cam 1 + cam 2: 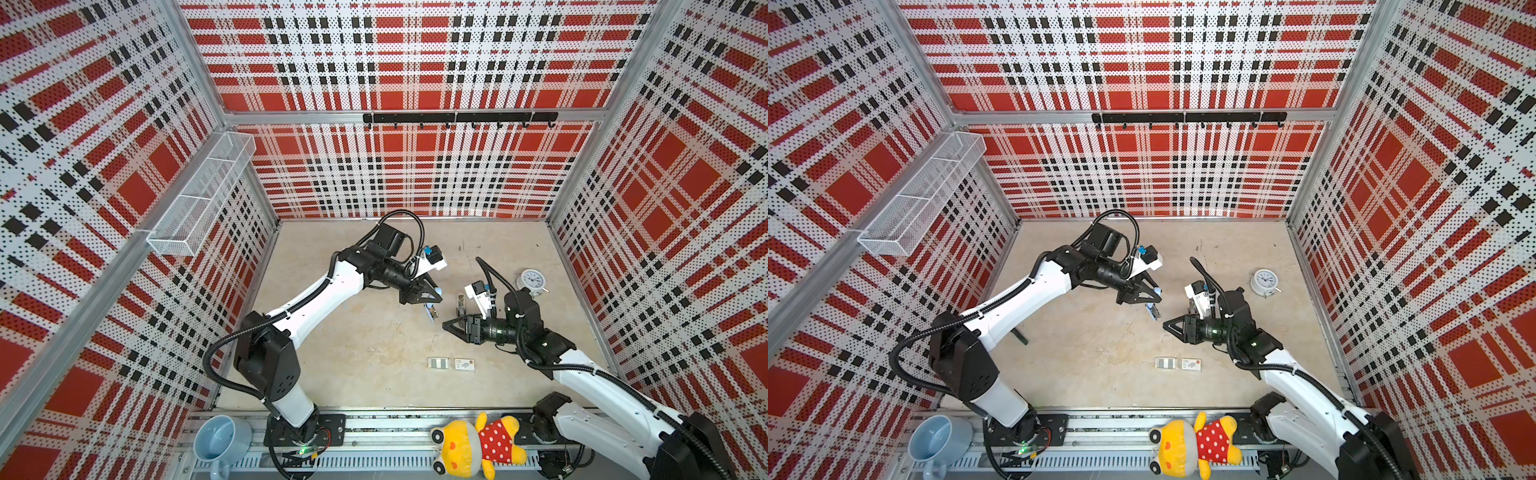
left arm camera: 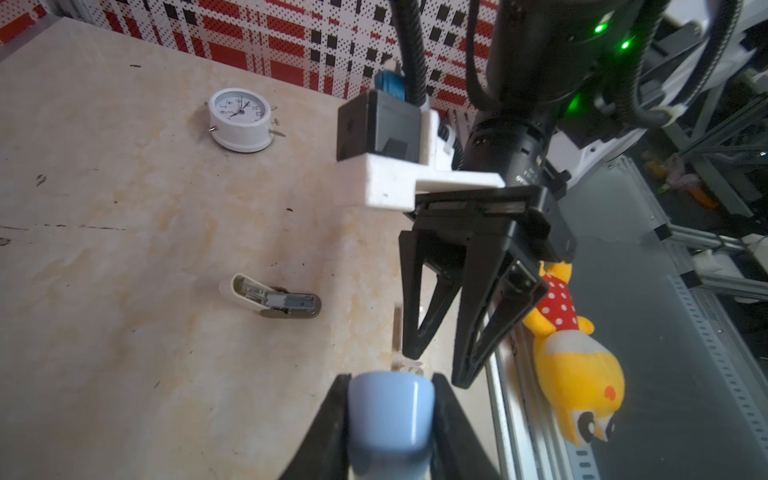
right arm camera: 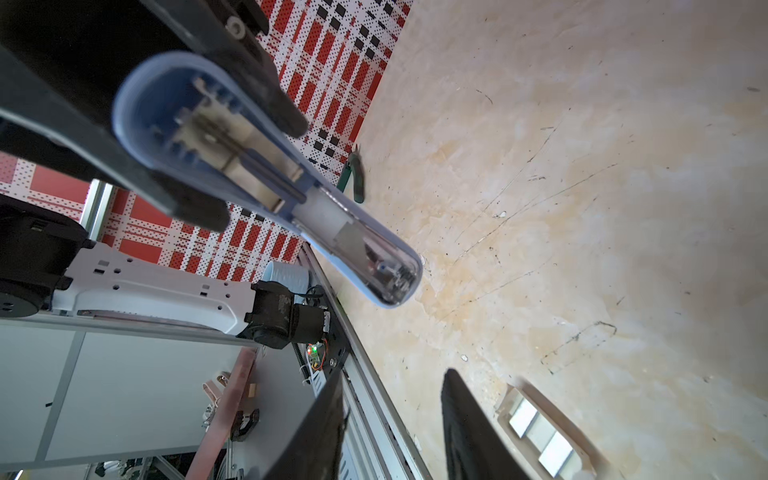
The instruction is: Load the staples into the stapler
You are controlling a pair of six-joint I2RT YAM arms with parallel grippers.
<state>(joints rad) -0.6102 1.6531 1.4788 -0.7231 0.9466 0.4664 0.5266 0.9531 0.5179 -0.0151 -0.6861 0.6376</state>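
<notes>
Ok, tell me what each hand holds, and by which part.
Left hand pinches the stapler by its sides, near one rounded end; right hand holds nothing.

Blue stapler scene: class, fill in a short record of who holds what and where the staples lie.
stapler: clamped in left gripper, above the table, metal inside showing
right gripper: open, empty
staples: in white tray on the table
grey stapler: lying on the table, untouched
</notes>
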